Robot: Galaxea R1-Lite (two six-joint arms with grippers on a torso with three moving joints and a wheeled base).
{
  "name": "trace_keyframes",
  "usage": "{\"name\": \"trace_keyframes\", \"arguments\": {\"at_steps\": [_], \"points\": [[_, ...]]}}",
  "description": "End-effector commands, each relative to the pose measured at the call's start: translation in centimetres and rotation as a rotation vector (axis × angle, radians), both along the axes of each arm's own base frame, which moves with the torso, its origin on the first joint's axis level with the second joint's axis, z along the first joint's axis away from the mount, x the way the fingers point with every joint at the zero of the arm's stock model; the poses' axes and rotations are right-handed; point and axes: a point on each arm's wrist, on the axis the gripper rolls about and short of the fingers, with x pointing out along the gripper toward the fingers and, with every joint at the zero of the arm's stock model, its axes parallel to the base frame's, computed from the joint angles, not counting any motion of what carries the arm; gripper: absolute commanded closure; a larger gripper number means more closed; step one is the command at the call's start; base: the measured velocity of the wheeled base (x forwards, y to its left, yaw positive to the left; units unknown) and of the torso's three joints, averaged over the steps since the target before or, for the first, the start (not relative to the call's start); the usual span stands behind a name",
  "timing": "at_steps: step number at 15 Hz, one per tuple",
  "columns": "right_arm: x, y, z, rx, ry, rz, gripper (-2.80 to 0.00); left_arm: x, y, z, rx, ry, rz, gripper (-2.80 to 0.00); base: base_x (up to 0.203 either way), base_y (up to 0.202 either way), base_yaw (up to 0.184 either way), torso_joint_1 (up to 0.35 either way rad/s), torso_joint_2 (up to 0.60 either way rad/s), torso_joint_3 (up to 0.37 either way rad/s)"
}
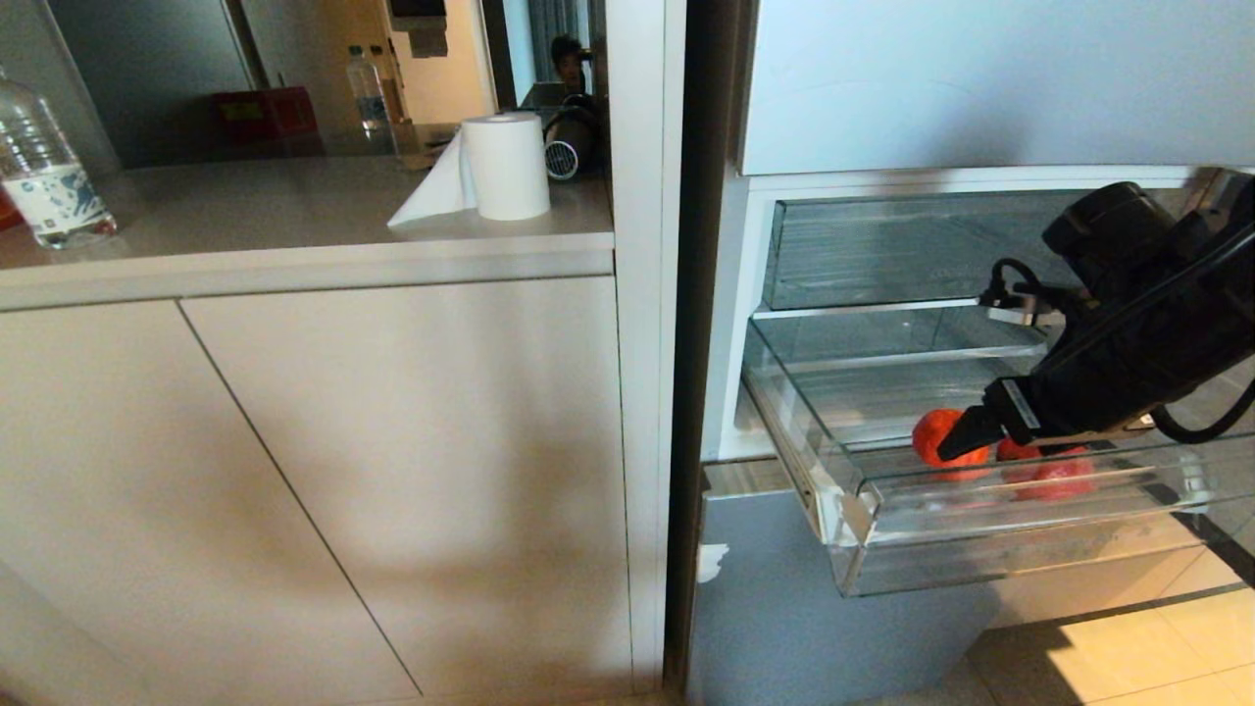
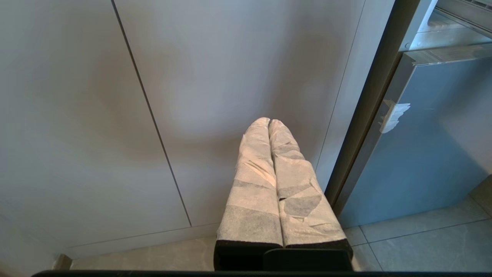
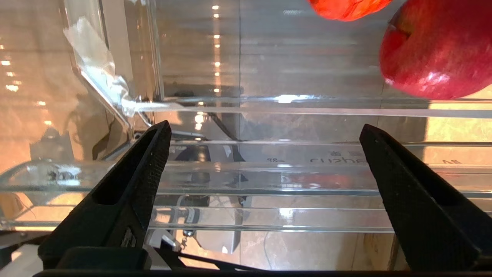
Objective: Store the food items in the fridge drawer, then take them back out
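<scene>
Black right gripper [image 1: 966,441] reaches into the fridge drawer [image 1: 980,549], fingers [image 3: 130,181] spread wide, empty.

The right arm is seen at the right edge of the head frame, angled down-left, its right gripper [image 3: 265,132] spread wide and empty. The left gripper [image 2: 268,122], wrapped in pale tape, is pressed closed at lower centre.
</scene>
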Motion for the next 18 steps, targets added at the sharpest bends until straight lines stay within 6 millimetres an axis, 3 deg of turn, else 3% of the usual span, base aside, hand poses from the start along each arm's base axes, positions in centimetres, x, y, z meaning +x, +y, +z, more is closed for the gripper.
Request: {"name": "trace_keyframes", "arguments": {"at_steps": [1, 6, 10, 18], "points": [[0.8, 0.0, -0.3, 0.002, -0.02, -0.006, -2.8, 0.0, 0.0, 0.0, 0.0, 0.003, 0.0, 0.0, 0.0, 0.0, 0.0, 0.0, 0.0, 0.0], [4.8, -0.2, -3.0, 0.005, -0.066, -0.041, -2.8, 0.0, 0.0, 0.0, 0.0, 0.003, 0.0, 0.0, 0.0, 0.0, 0.0, 0.0, 0.0, 0.0], [7.5, -1.8, -4.4, 0.011, -0.079, -0.107, -2.8, 0.0, 0.0, 0.0, 0.0, 0.002, 0.0, 0.0, 0.0, 0.0, 0.0, 0.0, 0.0, 0.0], [9.3, -3.1, -6.4, -0.019, -0.045, -0.161, -2.8, 0.0, 0.0, 0.0, 0.0, 0.003, 0.0, 0.0, 0.0, 0.0, 0.0, 0.0, 0.0, 0.0]]}}
